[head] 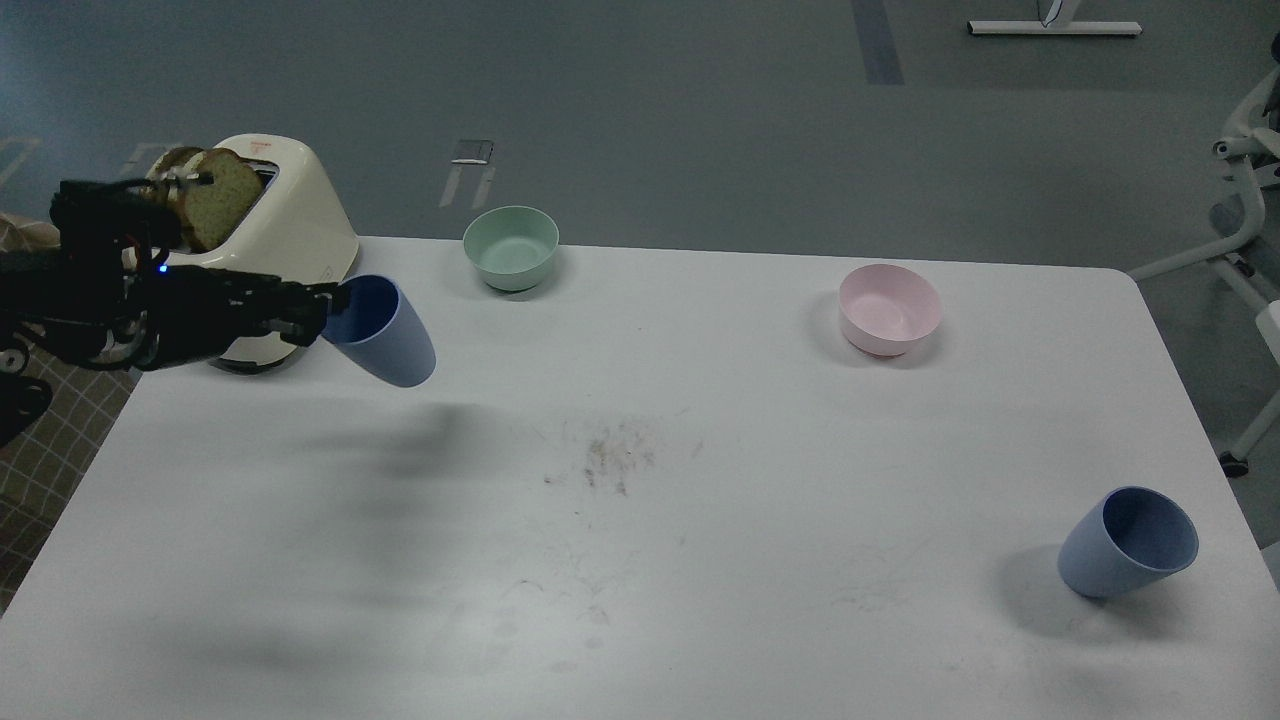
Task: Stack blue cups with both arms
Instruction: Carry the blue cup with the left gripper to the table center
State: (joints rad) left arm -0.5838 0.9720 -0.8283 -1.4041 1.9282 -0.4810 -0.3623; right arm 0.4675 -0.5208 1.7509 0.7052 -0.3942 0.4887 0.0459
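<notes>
Head view: left tool [325, 305] grips a blue cup [385, 335] by its rim, lifted above the worktop [640, 560]. Second cup [1128, 545] sits far right of it. Right tool unseen. Keep the held cup level, carry rightward.

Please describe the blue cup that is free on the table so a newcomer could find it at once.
Start at the white table and go to its near right corner. The blue cup stands there alone, upright. The other blue cup is held far left by the left end effector.
</notes>
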